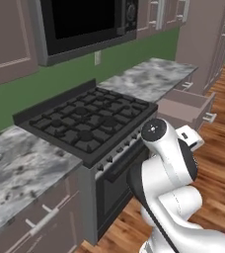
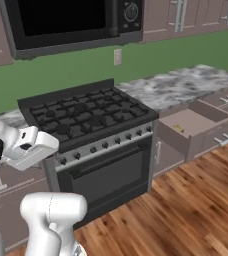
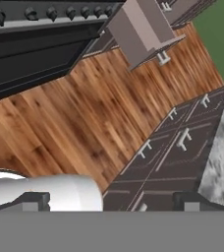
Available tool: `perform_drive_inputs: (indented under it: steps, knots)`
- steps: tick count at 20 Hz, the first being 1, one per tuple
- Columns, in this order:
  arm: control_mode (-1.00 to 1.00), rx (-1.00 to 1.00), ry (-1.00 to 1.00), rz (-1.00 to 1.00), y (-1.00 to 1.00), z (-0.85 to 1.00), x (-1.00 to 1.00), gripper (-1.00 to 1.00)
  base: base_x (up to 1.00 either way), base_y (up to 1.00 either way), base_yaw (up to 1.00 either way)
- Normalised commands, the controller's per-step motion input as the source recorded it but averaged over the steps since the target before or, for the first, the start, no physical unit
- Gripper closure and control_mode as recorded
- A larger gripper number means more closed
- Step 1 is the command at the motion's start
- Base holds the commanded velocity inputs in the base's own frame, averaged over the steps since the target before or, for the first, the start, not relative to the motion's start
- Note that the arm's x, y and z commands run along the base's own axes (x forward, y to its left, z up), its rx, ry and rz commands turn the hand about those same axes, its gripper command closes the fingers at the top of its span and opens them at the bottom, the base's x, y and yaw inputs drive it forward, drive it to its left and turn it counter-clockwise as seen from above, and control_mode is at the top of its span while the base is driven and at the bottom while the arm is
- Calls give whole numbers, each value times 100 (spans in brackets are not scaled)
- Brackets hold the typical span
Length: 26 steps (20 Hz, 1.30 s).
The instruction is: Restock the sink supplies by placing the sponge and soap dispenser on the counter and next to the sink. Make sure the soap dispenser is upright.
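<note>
Presently: sponge (image 2: 178, 128), small yellow piece, lies inside the open drawer (image 2: 196, 121) at right of the right base frame, beside the gas stove (image 2: 88, 116). Marbled surface (image 1: 151, 76) upper right, left base frame. My jaws: spread wide open.

No legible text, label, brand, number or sign found in any view. The microwave (image 2: 71, 20) front and its dial carry no readable marking. The stove (image 2: 88, 117) knobs are plain dark; any marks on them are too small to read. Cabinet and drawer (image 2: 191, 125) faces, the counter (image 1: 151, 76) and the wall outlet (image 2: 118, 56) are unmarked.
</note>
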Motion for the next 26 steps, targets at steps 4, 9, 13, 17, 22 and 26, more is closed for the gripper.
perform_drive_inputs:
  steps: [4, 9, 13, 17, 22, 26]
  knots:
    - [100, 0, 0, 0, 0, 0, 0, -100, 100, -72, 7]
    - [100, 0, 0, 0, 0, 0, 0, -100, 100, -42, 9]
    - [100, 0, 0, 0, 0, 0, 0, -100, 100, 0, -19]
    - [100, 0, 0, 0, 0, 0, 0, -100, 96, -70, -2]
    - [100, 0, 0, 0, 0, 0, 0, -100, 94, -85, 12]
    - [100, 0, 0, 0, 0, 0, 0, -100, 88, -58, 22]
